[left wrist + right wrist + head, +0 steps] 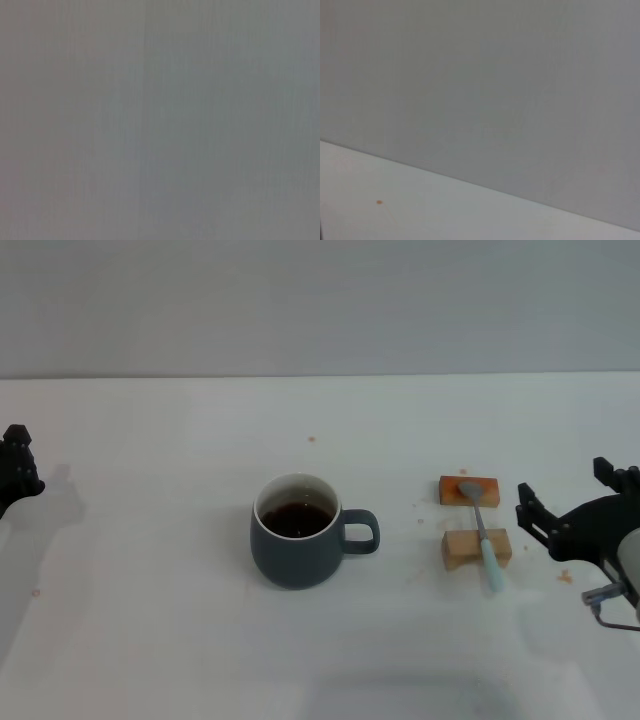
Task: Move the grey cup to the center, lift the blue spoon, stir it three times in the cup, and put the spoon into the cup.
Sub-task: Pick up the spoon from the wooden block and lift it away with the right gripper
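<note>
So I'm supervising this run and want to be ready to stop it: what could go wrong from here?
The grey cup holds dark liquid well up its inside, so stirring could slop it onto the table. The blue spoon only rests across two wooden blocks; the right gripper beside it could knock it off or shift a block.

the grey cup (296, 550) looks like ceramic, its dark blue-grey outside smooth with a soft sheen, the inside white and glazed. the blue spoon (482, 535) has a dull grey metal bowl and a pale blue handle that looks like smooth plastic. it lies on two blocks (476, 549) of matt raw wood. the tabletop (160, 640) is white, smooth and matt, with a few small orange specks.
</note>
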Available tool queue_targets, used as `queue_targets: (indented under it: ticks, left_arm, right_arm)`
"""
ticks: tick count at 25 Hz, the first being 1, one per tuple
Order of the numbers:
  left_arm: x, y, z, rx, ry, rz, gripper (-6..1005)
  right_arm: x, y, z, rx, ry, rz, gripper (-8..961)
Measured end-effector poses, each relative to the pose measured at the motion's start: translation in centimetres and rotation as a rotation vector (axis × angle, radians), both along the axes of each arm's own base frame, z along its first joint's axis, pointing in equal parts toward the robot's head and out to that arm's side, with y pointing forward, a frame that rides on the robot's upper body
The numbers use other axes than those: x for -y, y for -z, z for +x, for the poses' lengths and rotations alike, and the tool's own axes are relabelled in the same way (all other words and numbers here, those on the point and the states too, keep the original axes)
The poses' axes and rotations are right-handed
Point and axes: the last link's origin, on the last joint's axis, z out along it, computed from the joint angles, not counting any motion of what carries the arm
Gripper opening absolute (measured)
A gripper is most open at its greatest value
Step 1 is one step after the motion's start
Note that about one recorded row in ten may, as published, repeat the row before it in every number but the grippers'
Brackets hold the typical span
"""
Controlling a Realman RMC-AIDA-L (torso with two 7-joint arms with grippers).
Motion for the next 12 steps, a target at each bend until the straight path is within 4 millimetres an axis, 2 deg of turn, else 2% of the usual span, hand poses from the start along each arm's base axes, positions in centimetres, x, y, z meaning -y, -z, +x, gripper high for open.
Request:
queue_targets:
  ticks: [2,5,9,12]
  left_arm:
    - [-0.1,0.0,0.0,-0.001,0.001,0.000,-2]
    - [-0.1,-0.1,0.0,-0.003,0.001,0.001,-2]
    - [-0.2,-0.1,0.0,-0.004,0.000,0.000,-2]
    - [-0.2,-0.2,0.0,-0.005,-0.001,0.000,-2]
  right_arm:
    - [0.0,0.2,0.0,-0.003,0.000,-0.006,816]
    - [-0.2,1.7,-0.2,-0.020,-0.010,-0.053,816]
    - [-0.2,2.7,-0.6,-0.037,-0.021,-0.084,816]
    - [-0.1,3.1,-1.2,-0.099,-0.039,-0.108,816]
